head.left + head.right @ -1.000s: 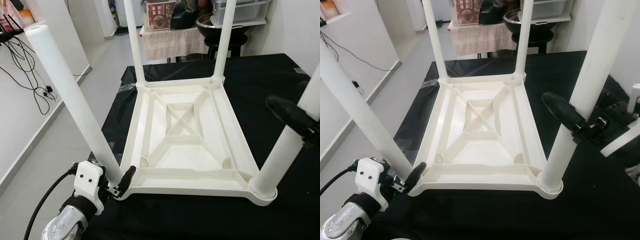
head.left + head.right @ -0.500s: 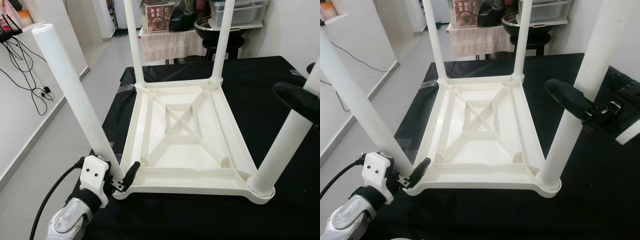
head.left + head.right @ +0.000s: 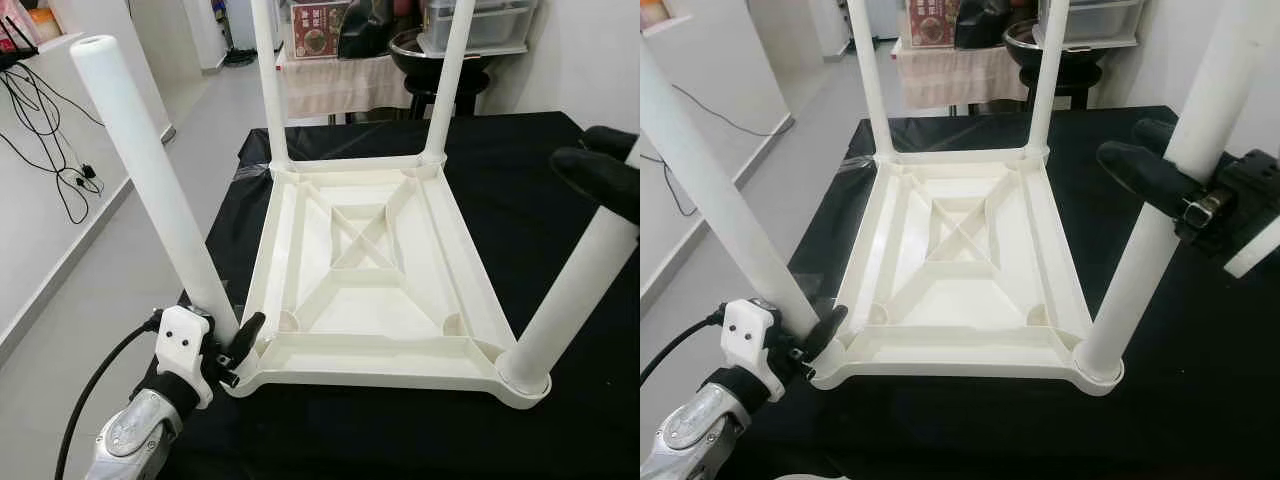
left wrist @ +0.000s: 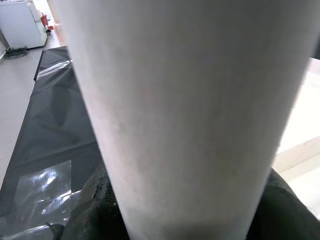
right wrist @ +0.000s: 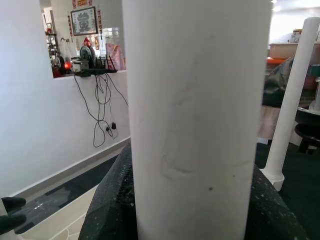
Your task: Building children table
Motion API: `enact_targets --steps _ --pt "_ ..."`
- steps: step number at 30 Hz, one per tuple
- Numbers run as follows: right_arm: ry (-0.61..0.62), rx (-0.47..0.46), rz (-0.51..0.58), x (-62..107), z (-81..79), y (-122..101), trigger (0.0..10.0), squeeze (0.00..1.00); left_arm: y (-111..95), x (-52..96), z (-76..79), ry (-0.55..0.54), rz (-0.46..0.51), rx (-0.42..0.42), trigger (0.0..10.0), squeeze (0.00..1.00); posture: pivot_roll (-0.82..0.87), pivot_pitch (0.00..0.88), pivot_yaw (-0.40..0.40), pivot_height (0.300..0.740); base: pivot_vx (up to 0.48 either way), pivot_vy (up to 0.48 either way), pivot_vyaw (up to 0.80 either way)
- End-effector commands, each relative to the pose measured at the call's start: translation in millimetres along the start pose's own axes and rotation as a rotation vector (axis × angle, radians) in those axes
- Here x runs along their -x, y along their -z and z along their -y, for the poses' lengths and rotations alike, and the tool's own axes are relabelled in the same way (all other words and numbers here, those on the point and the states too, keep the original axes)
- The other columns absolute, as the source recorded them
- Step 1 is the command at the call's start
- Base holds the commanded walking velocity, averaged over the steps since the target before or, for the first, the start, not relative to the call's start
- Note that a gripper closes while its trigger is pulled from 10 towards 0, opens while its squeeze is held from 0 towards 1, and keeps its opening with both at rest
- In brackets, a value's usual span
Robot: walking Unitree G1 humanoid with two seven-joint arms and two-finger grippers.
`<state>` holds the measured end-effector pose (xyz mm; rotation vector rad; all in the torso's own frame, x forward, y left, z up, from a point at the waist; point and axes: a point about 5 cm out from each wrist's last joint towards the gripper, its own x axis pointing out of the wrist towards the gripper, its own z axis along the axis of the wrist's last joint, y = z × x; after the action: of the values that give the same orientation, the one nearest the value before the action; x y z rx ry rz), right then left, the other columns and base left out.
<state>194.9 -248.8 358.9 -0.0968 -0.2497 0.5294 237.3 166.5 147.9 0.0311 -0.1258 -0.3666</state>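
With the left gripper (image 3: 232, 352) clamped low on the seated leg (image 3: 150, 178) at lower left and the right gripper (image 3: 1170, 180) clamped on the seated leg (image 3: 1160, 210) at right, we should lift the upturned table (image 3: 375, 285) by the two legs, then turn it over.

A desk (image 3: 560, 180) draped in a black cover fills the centre and right of the frame, reaching from the bottom edge up toward the upper middle. At its upper left corner the cover shows a glossy, crinkled clear patch (image 3: 250, 172). Directly on the cover rests an upside-down white plastic children table (image 3: 370, 290), its ribbed underside facing up with an X-shaped brace at the centre. The flat top lies against the cover, set toward the desk's left edge.
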Motion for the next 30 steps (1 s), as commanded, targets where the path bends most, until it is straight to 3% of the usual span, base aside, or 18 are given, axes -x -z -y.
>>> enact_targets --steps 1,5,11,13,14,16,17,19,20,21,22,23,24,25,26,27,28,30 --pt "0.014 -0.041 -0.024 -1.6 -0.5 9 0.0 0.00 5 6.7 -11.7 -0.029 -0.046 -0.029 0.0 0.00 -0.20 0.154 0.045 0.740 0.000 0.000 0.00" --pt "0.068 -0.073 -0.031 -2.2 2.6 15 0.0 0.00 0 6.6 -20.8 -0.044 -0.034 -0.044 0.0 0.00 -0.20 0.157 0.053 0.740 0.000 0.000 0.00" --pt "0.217 -0.123 -0.016 -1.1 16.7 33 0.0 0.00 -40 -4.5 -47.2 -0.068 0.067 -0.116 0.0 0.00 -0.18 0.155 0.072 0.740 0.000 0.000 0.00" --pt "0.397 -0.201 -0.006 2.2 32.2 50 0.0 0.00 -89 -17.7 -65.6 -0.043 0.180 -0.196 0.0 0.00 -0.16 0.151 0.096 0.740 0.000 0.000 0.00" --pt "0.397 -0.201 -0.006 2.2 32.2 50 0.0 0.00 -89 -17.7 -65.6 -0.043 0.180 -0.196 0.0 0.00 -0.16 0.151 0.096 0.740 0.000 0.000 0.00" --pt "0.590 -0.316 -0.018 5.8 40.6 76 0.0 0.00 -153 -30.3 -81.5 0.007 0.315 -0.289 0.0 0.00 -0.15 0.144 0.117 0.740 0.000 0.000 0.00" --pt "0.636 -0.345 -0.023 6.5 40.9 83 0.0 0.00 -170 -32.0 -84.4 0.021 0.348 -0.311 0.0 0.00 -0.15 0.144 0.117 0.740 0.000 0.000 0.00" --pt "0.636 -0.345 -0.023 6.5 40.9 83 0.0 0.00 -170 -32.0 -84.4 0.021 0.348 -0.311 0.0 0.00 -0.15 0.144 0.117 0.740 0.000 0.000 0.00" --pt "0.685 -0.394 -0.035 6.8 39.1 94 0.0 0.00 -190 -35.2 -85.8 0.051 0.384 -0.338 0.0 0.00 -0.14 0.142 0.130 0.740 0.000 0.000 0.00" --pt "0.685 -0.394 -0.035 6.8 39.1 94 0.0 0.00 -190 -35.2 -85.8 0.051 0.384 -0.338 0.0 0.00 -0.14 0.142 0.130 0.740 0.000 0.000 0.00" --pt "0.789 -0.513 -0.148 4.7 26.6 132 0.0 0.00 -243 -46.8 -82.6 0.144 0.472 -0.424 0.0 0.00 -0.10 0.139 0.167 0.740 0.000 0.000 0.00" --pt "0.789 -0.513 -0.148 4.7 26.6 132 0.0 0.00 -243 -46.8 -82.6 0.144 0.472 -0.424 0.0 0.00 -0.10 0.139 0.167 0.740 0.000 0.000 0.00" --pt "0.825 -0.568 -0.217 1.6 15.7 152 0.5 0.00 -270 -52.6 -77.4 0.194 0.517 -0.452 0.0 0.00 -0.09 0.140 0.183 0.740 0.000 0.000 0.00" --pt "0.825 -0.568 -0.217 1.6 15.7 152 0.5 0.00 -270 -52.6 -77.4 0.194 0.517 -0.452 0.0 0.00 -0.09 0.140 0.183 0.740 0.000 0.000 0.00" --pt "0.853 -0.611 -0.285 -1.6 4.2 169 4.1 0.00 -291 -57.8 -71.5 0.230 0.550 -0.465 1.2 0.00 -0.09 0.143 0.201 0.740 0.000 0.000 0.00" --pt "0.876 -0.640 -0.342 -3.9 -5.1 183 7.5 0.00 -304 -62.7 -65.7 0.260 0.572 -0.461 5.8 0.00 -0.08 0.142 0.204 0.740 0.000 0.000 0.00" --pt "0.876 -0.669 -0.385 -9.3 -15.3 196 10.0 0.00 -315 -69.3 -59.0 0.297 0.588 -0.429 10.0 1.00 -0.07 0.144 0.212 0.740 0.000 0.000 0.00" --pt "0.877 -0.685 -0.408 -13.2 -22.2 203 10.0 0.00 -322 -73.0 -54.8 0.324 0.592 -0.405 10.0 1.00 -0.07 0.145 0.215 0.740 0.000 0.000 0.00"
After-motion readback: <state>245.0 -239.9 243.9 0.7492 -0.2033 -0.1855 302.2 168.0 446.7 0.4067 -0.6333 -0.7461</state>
